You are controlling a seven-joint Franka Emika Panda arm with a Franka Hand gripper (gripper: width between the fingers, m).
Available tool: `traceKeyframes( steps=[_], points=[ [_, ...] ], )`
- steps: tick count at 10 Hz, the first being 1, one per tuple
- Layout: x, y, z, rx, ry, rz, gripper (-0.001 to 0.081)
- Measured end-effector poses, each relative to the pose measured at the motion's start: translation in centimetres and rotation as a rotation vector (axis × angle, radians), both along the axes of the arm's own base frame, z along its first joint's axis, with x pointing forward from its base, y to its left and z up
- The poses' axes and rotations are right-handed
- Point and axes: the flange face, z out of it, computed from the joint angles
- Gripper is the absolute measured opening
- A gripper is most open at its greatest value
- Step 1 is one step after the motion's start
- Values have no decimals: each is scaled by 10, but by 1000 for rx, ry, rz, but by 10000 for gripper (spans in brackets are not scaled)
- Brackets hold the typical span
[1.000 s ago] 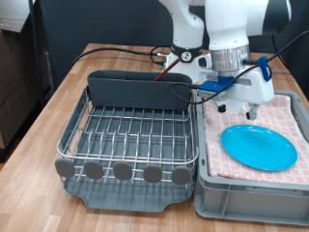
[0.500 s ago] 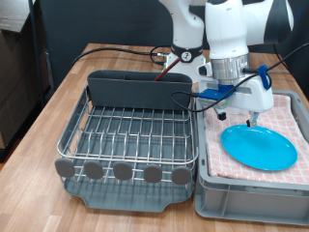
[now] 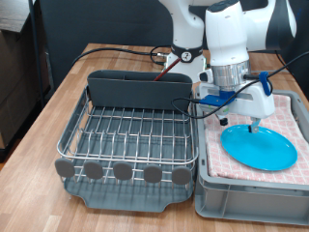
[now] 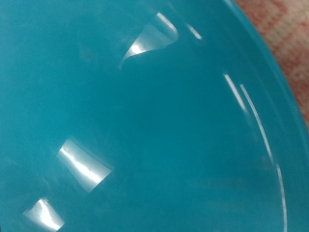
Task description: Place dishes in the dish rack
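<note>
I'm seeing the wooden table carrying two things directly: the dish rack is sitting to the exterior view's left of the gripper, and the grey crate is resting under and around it.

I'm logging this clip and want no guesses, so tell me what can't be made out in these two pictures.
- Gripper: in the exterior view its fingers are too small and dark against the blue plate to tell whether they touch it.
- Wrist view: the plate fills the picture; no fingers show.
- Dish rack: its tall compartment's inside is hidden by its own wall.
- No mug or spoon shows in either view.
</note>
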Motion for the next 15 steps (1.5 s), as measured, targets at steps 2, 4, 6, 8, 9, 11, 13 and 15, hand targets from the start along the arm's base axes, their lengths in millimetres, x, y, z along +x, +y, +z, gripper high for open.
traceKeyframes(
  steps=[2, 4, 6, 8, 9, 11, 13, 15],
  points=[
    [0, 1, -5, -3, -4, 2, 803],
    [0, 2, -7, -1, -17, 0, 803],
    [-1, 4, -9, -4, -24, 3, 603],
    [-1, 4, -10, -4, -24, 6, 439],
    [-1, 3, -10, -4, -26, 9, 257],
    [2, 2, -12, -3, -29, 16, 101],
    [6, 2, -13, -1, -32, 22, 27],
    [7, 2, -12, -2, -35, 23, 27]
  ],
)
